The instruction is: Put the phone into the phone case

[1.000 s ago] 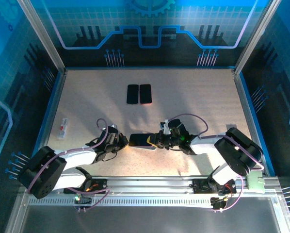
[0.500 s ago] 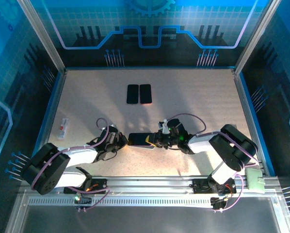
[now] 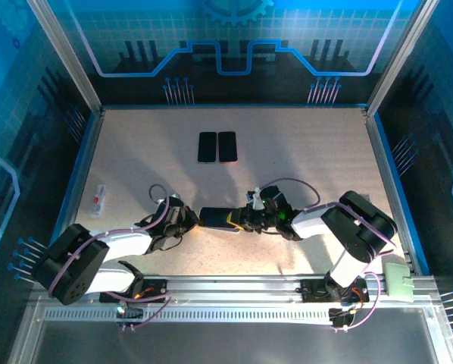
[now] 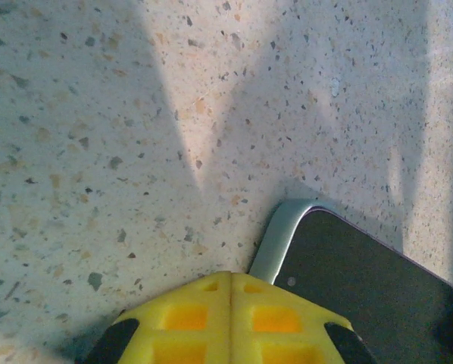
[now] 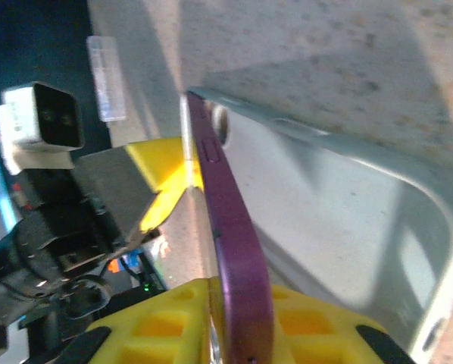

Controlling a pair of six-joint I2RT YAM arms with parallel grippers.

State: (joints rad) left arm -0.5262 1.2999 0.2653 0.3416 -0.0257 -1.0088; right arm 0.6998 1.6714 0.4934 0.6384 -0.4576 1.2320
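Two grippers meet at either end of one phone

One purple-edged phone [image 3: 216, 218] lies in the near middle of the table [image 3: 302, 152], between the two arms. Its long axis runs left to right, roughly along the near edge. One short end points at the left gripper [image 3: 189, 221], the other at the right gripper [image 3: 244, 221].

From the right wrist, the phone shows edge-on as a thin purple strip running away from the camera. The pale grey-green phone case [image 5: 340, 220] lies beside and under it. At the far end the strip meets the case rim. Nearer the camera the case's bare inside shows alongside it, so the phone is not seated flat.

The right jaws are drawn in narrow on the phone's near end, with a yellow pad [image 5: 162, 326] against each face. The left jaws are fully closed with nothing between them. Their yellow tips sit at the case's rounded corner, whose pale rim borders a dark face.

The tabletop is pale speckled stone-look, streaked with shadow. Two dark slabs [image 3: 217, 146] lie side by side towards the far middle, with their long axes pointing away. A small clear packet [image 3: 98, 199] lies near the left edge. Blue-lit walls [image 3: 234, 45] with circuit patterns and metal frame posts [image 3: 64, 57] enclose the table, and a slotted rail [image 3: 234, 287] runs along its near side.
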